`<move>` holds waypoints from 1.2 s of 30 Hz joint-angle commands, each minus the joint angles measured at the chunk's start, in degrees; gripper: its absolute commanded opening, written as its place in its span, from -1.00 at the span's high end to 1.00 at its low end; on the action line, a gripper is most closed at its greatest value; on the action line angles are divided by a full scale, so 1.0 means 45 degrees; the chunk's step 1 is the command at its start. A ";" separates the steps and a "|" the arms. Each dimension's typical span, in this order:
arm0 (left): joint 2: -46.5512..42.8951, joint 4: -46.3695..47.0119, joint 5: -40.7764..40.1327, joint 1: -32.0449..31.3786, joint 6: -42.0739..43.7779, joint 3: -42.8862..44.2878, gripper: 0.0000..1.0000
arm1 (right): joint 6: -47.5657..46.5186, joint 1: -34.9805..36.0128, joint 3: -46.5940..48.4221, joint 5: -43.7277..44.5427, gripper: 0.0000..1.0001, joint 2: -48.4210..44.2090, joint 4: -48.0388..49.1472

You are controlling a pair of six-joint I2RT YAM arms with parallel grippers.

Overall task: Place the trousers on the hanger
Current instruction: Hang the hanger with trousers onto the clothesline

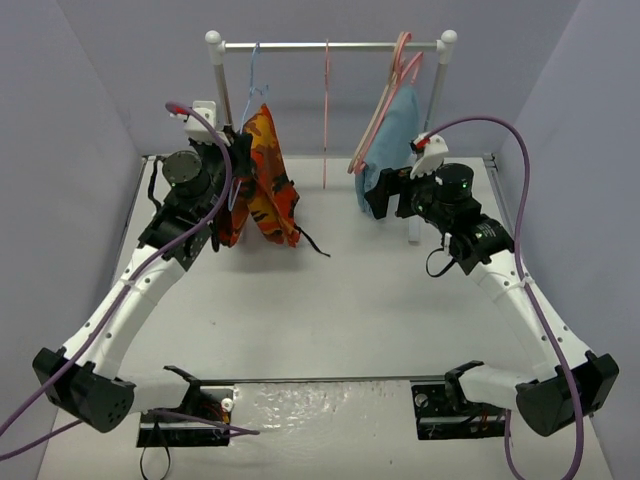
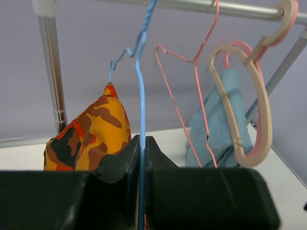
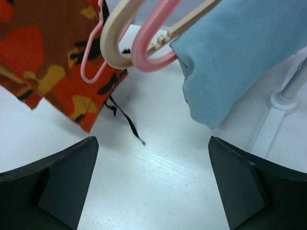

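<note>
The low part of the hanger (image 1: 250,88) shows below the left jaws, in front of the trousers (image 1: 268,182), but you cannot see how the cloth sits on it. In the top view the left jaws are hard to make out, because the black wrist and the trousers cover them. In the left wrist view the thin blue wire of the hanger (image 2: 140,96) runs down between the two black pads and goes out of sight there. Its top is cut off by the edge of the picture. The left jaws are squeezed tight on that wire. The trousers (image 2: 93,134) hang just to the left of the wire and right behind the left pad, which hides their lower part. From above, the hanger reaches up to the rail (image 1: 330,45) near its left end, and the trousers hang down from it to the worktop (image 1: 330,320). The right jaws stand wide apart and hold nothing. They are well away from the trousers, close to the light-blue cloth (image 1: 393,135) on the right side of the rail. In the right wrist view the trousers (image 3: 48,52) fill the top left corner and are cut off by the edge. A thin black cord (image 3: 127,122) trails from them onto the worktop. The tan hanger (image 3: 120,43) and a pink hanger (image 3: 148,52) show only their lower curves.
</note>
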 commanded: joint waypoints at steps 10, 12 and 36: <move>0.3775 0.4397 0.1802 0.1078 -0.0302 0.5985 1.00 | -0.0323 -0.0334 -0.0009 0.1378 -1.00 -0.1983 -0.0692; 0.4132 0.4650 0.1744 0.1222 -0.0515 0.6031 1.00 | -0.0343 -0.0371 -0.0105 0.1627 -1.00 -0.2158 -0.0808; 0.2813 0.3987 0.1336 0.1524 -0.1752 0.2196 -0.01 | -0.0516 -0.0473 0.0012 0.2836 -1.00 -0.2306 -0.1024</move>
